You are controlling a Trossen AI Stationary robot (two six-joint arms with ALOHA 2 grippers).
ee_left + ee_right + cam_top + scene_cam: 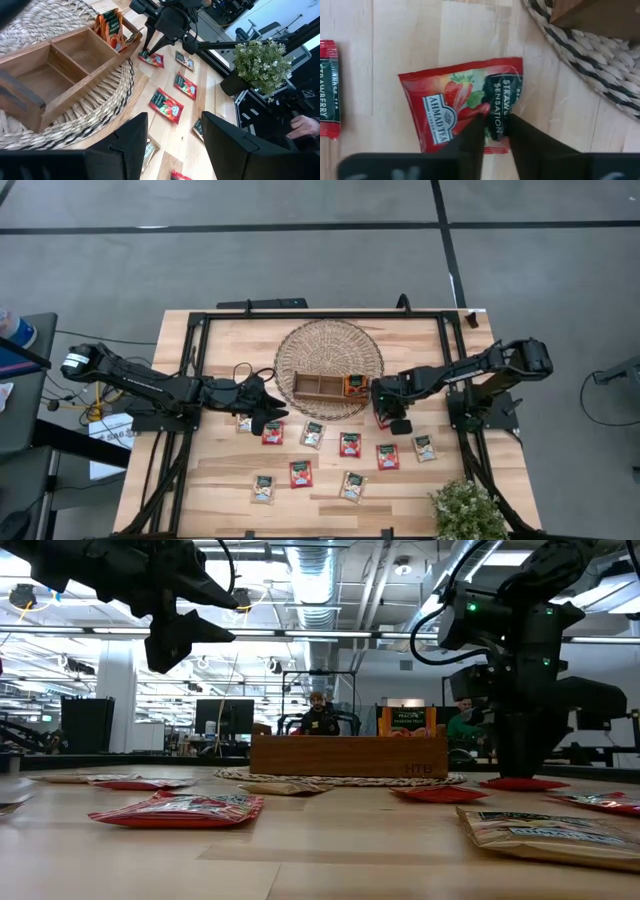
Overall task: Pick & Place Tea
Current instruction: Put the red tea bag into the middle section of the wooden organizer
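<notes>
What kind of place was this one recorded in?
Probably an open-plan robotics lab or workshop: a wooden table in a black frame on grey floor, exposed ceiling ducts, and people at monitors behind.

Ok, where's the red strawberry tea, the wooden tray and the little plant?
red strawberry tea [451,107]: right wrist view, on its picture label.
wooden tray [312,385]: high view, on its empty middle compartment.
little plant [260,61]: left wrist view, on its leaves.

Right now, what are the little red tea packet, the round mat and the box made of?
The red tea packet under the right gripper looks like glossy printed foil or paper; it's crinkled and shiny. The round mat seems woven wicker, with braided strands. The box looks like plain brown wood, with visible grain.
</notes>
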